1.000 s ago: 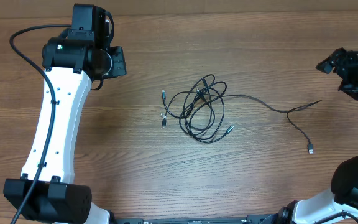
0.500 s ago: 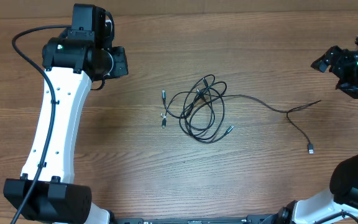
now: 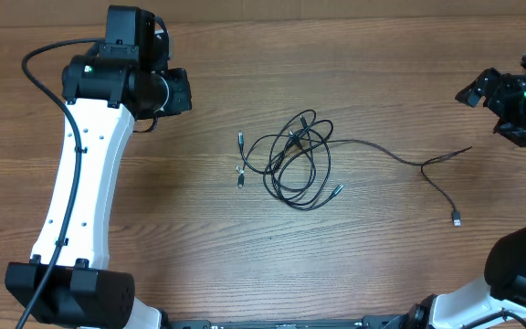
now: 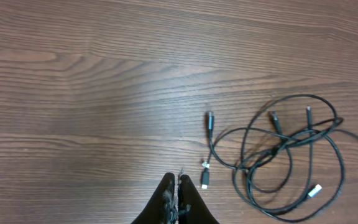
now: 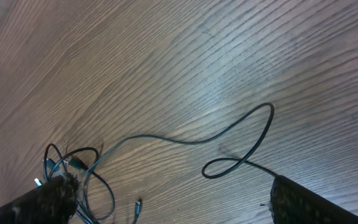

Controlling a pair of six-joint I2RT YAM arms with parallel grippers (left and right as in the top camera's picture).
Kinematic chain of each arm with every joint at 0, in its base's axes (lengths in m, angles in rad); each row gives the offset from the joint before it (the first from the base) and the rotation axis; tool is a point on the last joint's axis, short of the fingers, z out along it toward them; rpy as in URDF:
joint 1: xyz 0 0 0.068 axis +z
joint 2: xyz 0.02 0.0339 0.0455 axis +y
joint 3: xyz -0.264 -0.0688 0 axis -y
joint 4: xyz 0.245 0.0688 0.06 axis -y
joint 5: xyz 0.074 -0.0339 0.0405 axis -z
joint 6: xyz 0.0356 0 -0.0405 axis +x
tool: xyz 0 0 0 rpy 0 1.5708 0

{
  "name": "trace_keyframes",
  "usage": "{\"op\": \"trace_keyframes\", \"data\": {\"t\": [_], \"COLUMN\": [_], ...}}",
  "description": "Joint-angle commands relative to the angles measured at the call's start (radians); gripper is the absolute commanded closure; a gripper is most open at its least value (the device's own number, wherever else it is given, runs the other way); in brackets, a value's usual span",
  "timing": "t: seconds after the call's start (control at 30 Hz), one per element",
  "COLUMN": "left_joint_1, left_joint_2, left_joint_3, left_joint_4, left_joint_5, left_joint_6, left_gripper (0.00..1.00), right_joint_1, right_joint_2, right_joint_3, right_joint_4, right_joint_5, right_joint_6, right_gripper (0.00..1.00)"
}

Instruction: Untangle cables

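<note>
The cables (image 3: 295,160) lie in a loose black tangle at the table's middle. One long strand (image 3: 400,157) runs right from it and ends in a silver-tipped plug (image 3: 457,219). My left gripper (image 3: 179,91) hangs above the far left, well away from the tangle. In the left wrist view it (image 4: 177,182) is shut with nothing in it, and the cables (image 4: 284,155) lie to its right with loose plug ends (image 4: 209,119) nearby. My right gripper (image 3: 489,111) hovers at the far right edge. In the right wrist view it (image 5: 171,186) stands open above the long strand (image 5: 229,134).
The thick black cable of the left arm (image 3: 39,59) loops over the far left of the wooden table (image 3: 382,265). The right arm's base (image 3: 523,265) fills the near right corner.
The right gripper has opened a little wider and shifted slightly left. The left wrist has turned slightly. The cables have not moved.
</note>
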Motion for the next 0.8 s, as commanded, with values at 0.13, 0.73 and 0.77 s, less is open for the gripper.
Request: {"op": "trace_keyframes", "data": {"t": [0.13,0.73,0.77], "left_joint_1": [-0.002,-0.074,-0.079], "left_joint_2": [-0.002,0.053,0.057], "left_joint_3": [-0.001,-0.002,-0.002], "left_joint_4": [0.003,0.009,0.008], "left_joint_5": [0.089,0.277,0.278], "left_joint_6": [0.019,0.177,0.177], "left_gripper": [0.96,0.79,0.75], "right_joint_1": [0.003,0.003,0.003], "right_joint_2": [-0.008,-0.008,-0.008], "right_joint_3": [0.002,0.002,0.002], "right_joint_4": [-0.002,-0.024,-0.024], "right_joint_5": [-0.001,0.01,0.01], "right_joint_6": [-0.005,-0.005,-0.005], "right_gripper": [0.01,0.0,0.0]}}
